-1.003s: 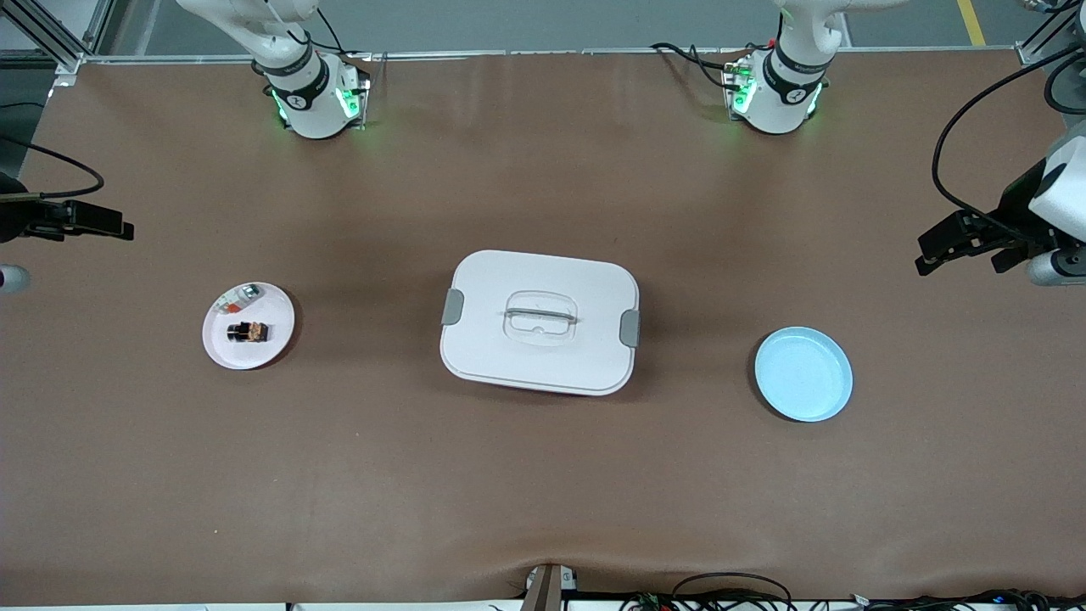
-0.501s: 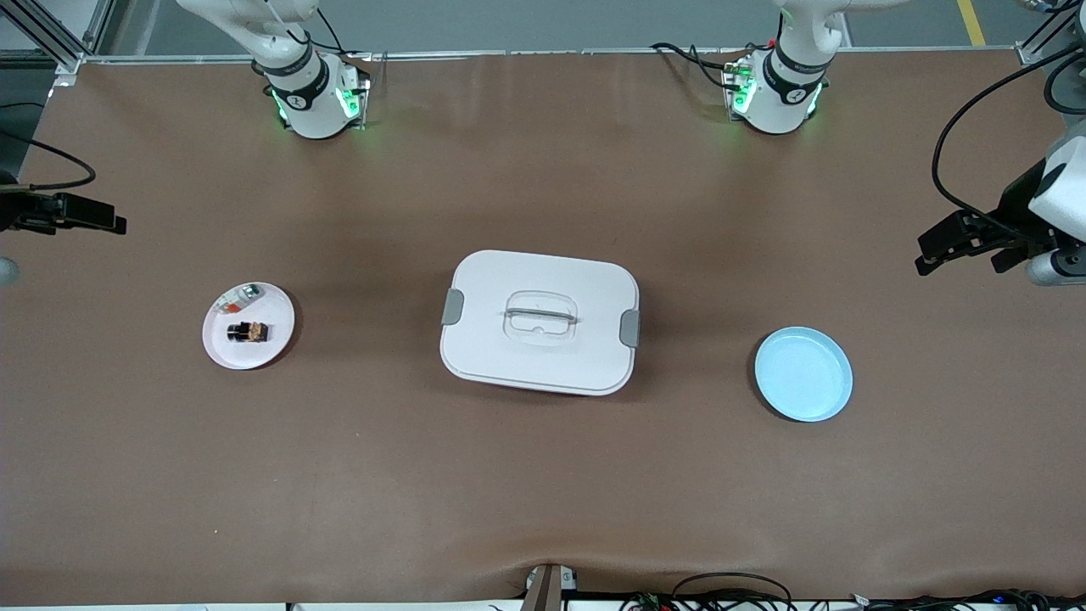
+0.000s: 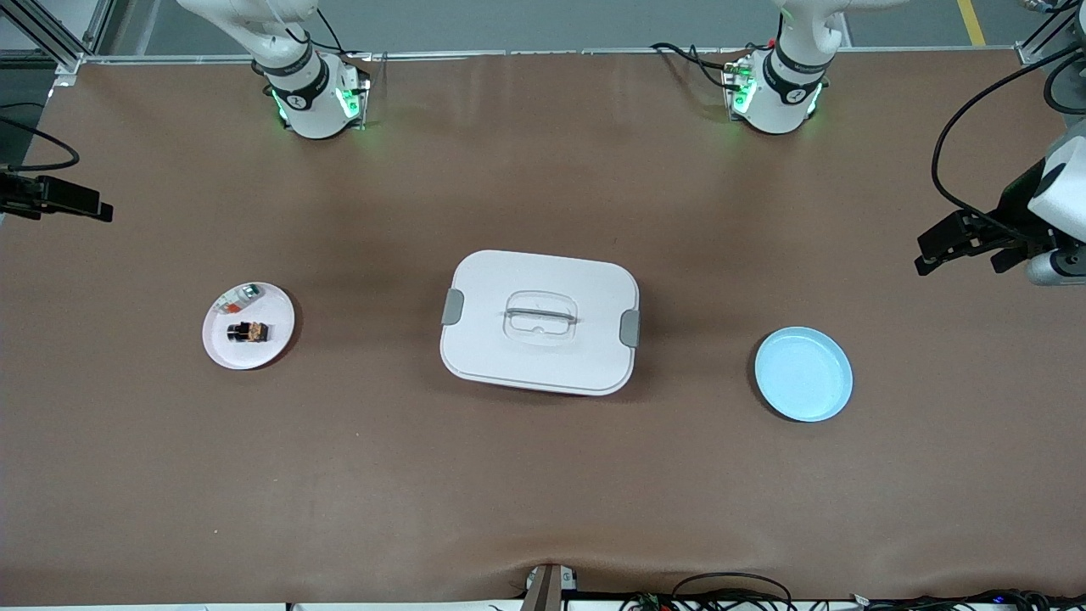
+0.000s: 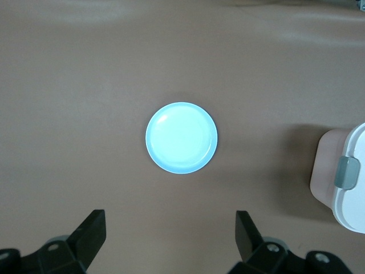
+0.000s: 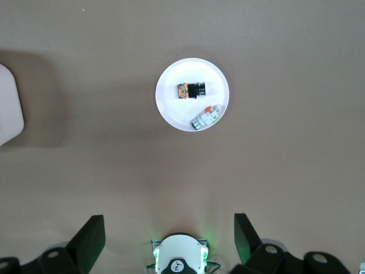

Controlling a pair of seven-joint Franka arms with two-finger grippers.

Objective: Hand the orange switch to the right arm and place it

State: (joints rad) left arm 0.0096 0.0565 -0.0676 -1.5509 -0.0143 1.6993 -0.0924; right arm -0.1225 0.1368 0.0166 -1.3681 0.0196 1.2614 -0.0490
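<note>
Orange switch (image 3: 247, 331) lay on white plate (image 3: 273, 343) beside silvery-white piece (image 3: 240, 296), toward right arm's end of surface; judged light, rigid, prob. slick plastic, so pinch across black flanks; left claw (image 4: 171, 242) and right claw (image 5: 169, 242) both spread, empty.

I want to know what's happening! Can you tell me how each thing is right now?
Switch: lying on white plate.
Silvery piece: on same plate.
Blue plate: holds nothing.
Box: lid on.
Left gripper: open, holds nothing.
Right gripper: open, holds nothing.
</note>
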